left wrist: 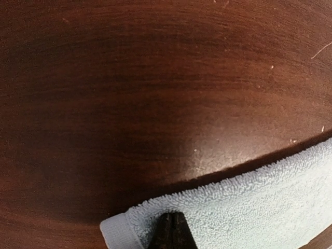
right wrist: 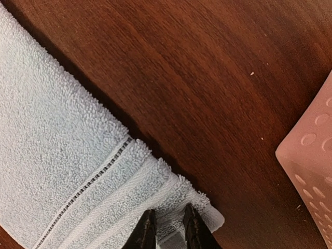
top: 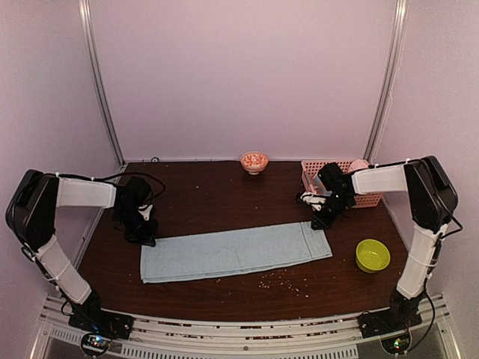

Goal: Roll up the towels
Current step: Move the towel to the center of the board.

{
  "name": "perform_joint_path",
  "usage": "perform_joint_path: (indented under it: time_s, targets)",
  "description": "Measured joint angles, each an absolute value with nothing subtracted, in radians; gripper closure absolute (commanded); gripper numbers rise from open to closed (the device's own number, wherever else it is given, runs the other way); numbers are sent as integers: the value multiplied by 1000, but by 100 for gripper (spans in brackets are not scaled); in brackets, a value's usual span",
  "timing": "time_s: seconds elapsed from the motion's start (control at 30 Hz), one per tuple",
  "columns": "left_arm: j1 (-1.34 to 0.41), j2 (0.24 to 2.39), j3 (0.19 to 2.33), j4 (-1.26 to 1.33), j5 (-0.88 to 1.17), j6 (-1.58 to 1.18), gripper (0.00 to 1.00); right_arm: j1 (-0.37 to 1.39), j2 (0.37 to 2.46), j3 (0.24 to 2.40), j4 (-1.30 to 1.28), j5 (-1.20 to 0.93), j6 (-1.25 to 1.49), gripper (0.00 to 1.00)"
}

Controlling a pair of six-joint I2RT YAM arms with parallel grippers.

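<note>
Dark wooden worktop carries the plain light-blue towel flat across its middle; left end effector sits pressed together on its far-left corner, right end effector is opening at its far-right corner.

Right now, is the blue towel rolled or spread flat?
Spread flat: the towel lies as one long strip, neither end curled over.

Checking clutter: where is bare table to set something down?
Free: tabletop between the towel and the orange bowl; narrower strip with crumbs along the towel's near edge. Crowded: right side, with pink basket, right gripper, green bowl.
</note>
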State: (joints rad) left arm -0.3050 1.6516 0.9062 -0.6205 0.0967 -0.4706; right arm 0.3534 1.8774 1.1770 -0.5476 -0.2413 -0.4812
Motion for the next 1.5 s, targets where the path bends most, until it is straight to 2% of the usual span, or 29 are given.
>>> perform_joint_path:
  time_s: [0.73, 0.87, 0.97, 1.03, 1.07, 1.1, 1.13, 1.17, 1.3, 1.43, 1.5]
  targets:
    - [-305, 1766, 1061, -594, 49, -410, 99, 347, 1782, 1072, -553, -107, -384, 72]
    - [-305, 1758, 1091, -593, 51, -384, 90, 339, 1747, 1077, -618, -96, -376, 69]
    - [-305, 1704, 1092, -593, 54, -358, 76, 336, 1692, 1107, -663, -88, -364, 67]
    - [-305, 1638, 1092, -592, 57, -344, 72, 335, 1634, 1133, -669, -75, -352, 57]
    - [-305, 1604, 1092, -590, 58, -337, 71, 334, 1595, 1146, -668, -63, -343, 42]
    - [-305, 1563, 1090, -585, 63, -331, 70, 332, 1560, 1154, -662, -53, -331, 18]
    - [-305, 1517, 1084, -573, 69, -326, 70, 329, 1528, 1157, -654, -44, -316, 3]
    - [-305, 1476, 1076, -561, 77, -322, 72, 321, 1489, 1158, -641, -35, -310, 0]
    - [-305, 1370, 986, -468, 125, -320, 81, 249, 1419, 1160, -654, -131, -330, 2]
    - [-332, 1385, 867, -421, 172, -326, 89, 230, 1485, 1137, -722, -236, -387, 24]
    - [-380, 1401, 830, -419, 184, -326, 97, 235, 1520, 1106, -754, -242, -418, 31]
